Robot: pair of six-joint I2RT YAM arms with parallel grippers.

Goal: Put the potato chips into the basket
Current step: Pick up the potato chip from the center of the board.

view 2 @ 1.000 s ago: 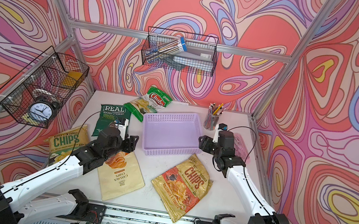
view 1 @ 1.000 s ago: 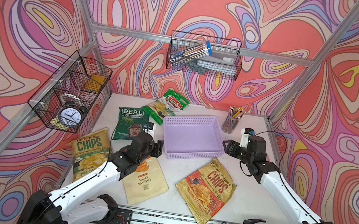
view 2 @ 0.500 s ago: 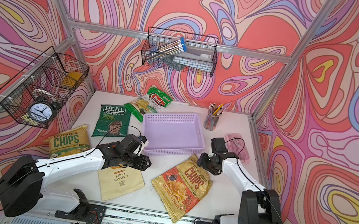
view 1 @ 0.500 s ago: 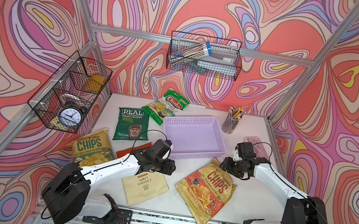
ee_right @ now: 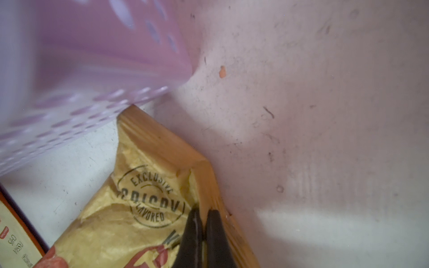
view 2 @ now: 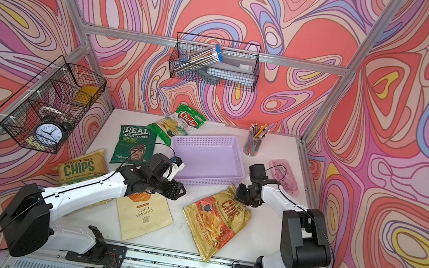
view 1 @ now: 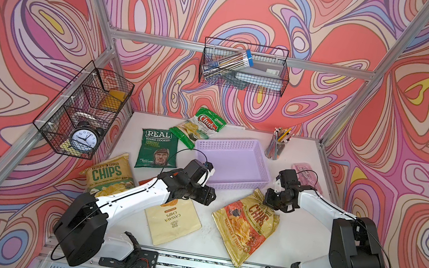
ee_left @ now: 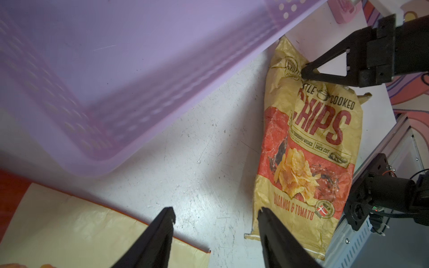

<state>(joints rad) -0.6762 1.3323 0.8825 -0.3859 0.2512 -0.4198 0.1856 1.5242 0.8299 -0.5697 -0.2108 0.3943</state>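
Swirly pink walls [view 1: 51,10] close in the white bench [view 1: 293,236], and the lilac basket [view 1: 234,185] on it has nothing in it yet. The right pincer [ee_right: 203,215] is pinched together on the top seam of the red bag [view 1: 246,225], near a corner. That end lies just beside the basket's near wall, and the rest of the bag is flat on the bench. The left pincer [ee_left: 216,212] hangs with jaws apart over bare bench between the red bag and the cassava bag [view 1: 172,222], holding nothing.

To my eye the step is lifting the red bag in. A corner grip lets a big bag droop and swing, so I'd raise it until the bottom edge clears the wall, carry it across, then lower it to lie flat. The basket looks light, and a dragging bag could shove it. The left pincer could steady the rim.
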